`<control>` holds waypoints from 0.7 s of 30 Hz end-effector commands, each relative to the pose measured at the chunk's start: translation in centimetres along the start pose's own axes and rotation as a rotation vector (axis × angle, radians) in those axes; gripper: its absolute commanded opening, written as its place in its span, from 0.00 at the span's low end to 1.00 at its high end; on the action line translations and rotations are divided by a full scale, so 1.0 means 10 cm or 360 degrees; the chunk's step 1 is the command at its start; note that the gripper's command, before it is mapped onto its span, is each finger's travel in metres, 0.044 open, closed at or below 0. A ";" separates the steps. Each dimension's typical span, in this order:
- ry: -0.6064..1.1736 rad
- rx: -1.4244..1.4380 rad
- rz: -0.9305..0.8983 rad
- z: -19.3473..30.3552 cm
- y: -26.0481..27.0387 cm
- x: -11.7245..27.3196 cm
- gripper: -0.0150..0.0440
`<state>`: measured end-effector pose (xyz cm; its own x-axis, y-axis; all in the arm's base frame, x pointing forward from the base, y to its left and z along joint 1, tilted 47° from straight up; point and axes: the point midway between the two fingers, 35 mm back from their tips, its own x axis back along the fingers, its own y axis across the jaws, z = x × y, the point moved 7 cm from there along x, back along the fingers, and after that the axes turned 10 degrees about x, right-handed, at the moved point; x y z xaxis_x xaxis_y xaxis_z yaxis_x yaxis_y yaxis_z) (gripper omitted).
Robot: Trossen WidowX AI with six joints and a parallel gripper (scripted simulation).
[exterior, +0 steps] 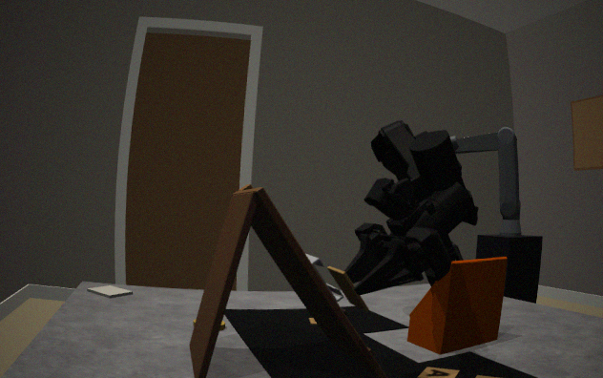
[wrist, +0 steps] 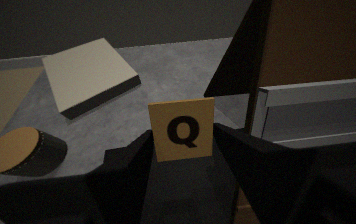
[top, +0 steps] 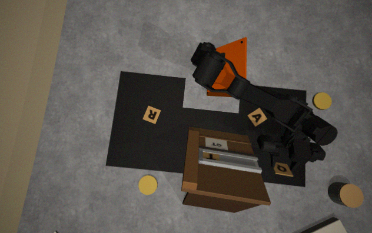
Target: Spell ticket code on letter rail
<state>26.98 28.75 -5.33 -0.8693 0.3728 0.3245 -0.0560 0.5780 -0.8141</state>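
My gripper [top: 283,167] [wrist: 183,130] is shut on the Q tile [top: 279,170] [exterior: 348,289] [wrist: 182,150], gripped by its side edges. The Q is upright in the wrist view and tilted back, held in the air beside the rail's open end, outside the channel. The grey rail [top: 232,166] [wrist: 310,94] runs across the brown leaning board [top: 229,182] [wrist: 310,50]. A T tile [top: 208,156] sits in the rail at its closed end; the rest of the channel is empty. The ticket [top: 209,140] above the rail reads QT, seen upside down in the top view.
An R tile [top: 152,115] and an A tile [top: 257,117] [exterior: 438,372] lie on the black mat [top: 141,147]. Another tile [exterior: 488,376] is cut off at the frame edge. An orange wedge [top: 239,59] [exterior: 469,305], yellow discs [top: 322,100] [top: 148,185], a cylinder [top: 351,195] [wrist: 20,150] and a pale block [wrist: 90,75] stand around.
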 end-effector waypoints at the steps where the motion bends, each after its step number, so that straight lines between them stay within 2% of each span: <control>1: -0.0001 0.0003 -0.0004 0.00 -0.03 0.00 0.25; 21: -0.0001 0.0004 -0.0004 0.02 -0.13 0.00 0.25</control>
<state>26.95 28.00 -4.61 -0.8692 0.3731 0.3244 -0.0561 0.5774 -0.8145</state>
